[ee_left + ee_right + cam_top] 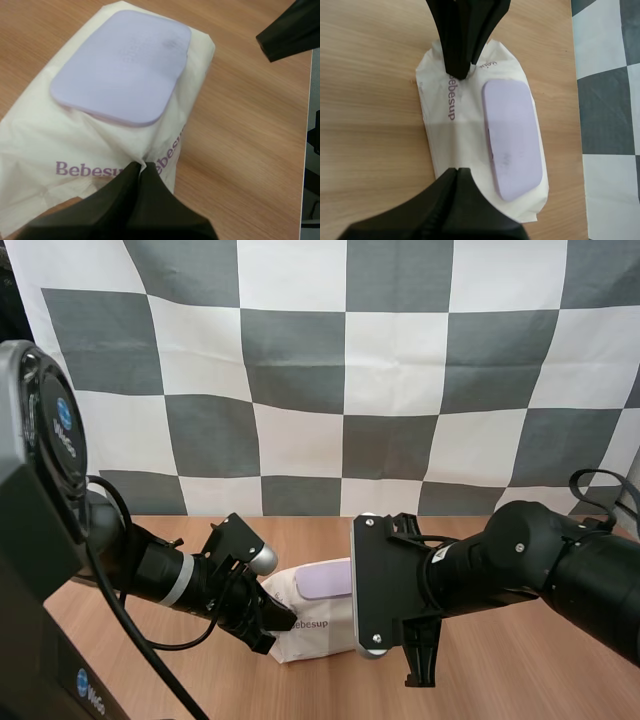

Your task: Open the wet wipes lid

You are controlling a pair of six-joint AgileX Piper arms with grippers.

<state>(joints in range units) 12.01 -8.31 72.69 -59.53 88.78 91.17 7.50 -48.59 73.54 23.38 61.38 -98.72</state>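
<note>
High view: right arm (520, 560) covered the end of the wipes pack (312, 628) nearest it, plus roughly half the lid (325, 581). Left wrist view: left fingers (120, 205) hid the pack's near edge and part of the print; pack ran off frame. Right wrist view: right fingers (425, 210) hid the pack's near edge. Couldn't tell whether either pair had film pinched.

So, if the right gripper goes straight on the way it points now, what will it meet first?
The pack of wet wipes: the right gripper points at its white wrapper, just beside the lilac lid. It may touch already; depth is unclear.
</note>
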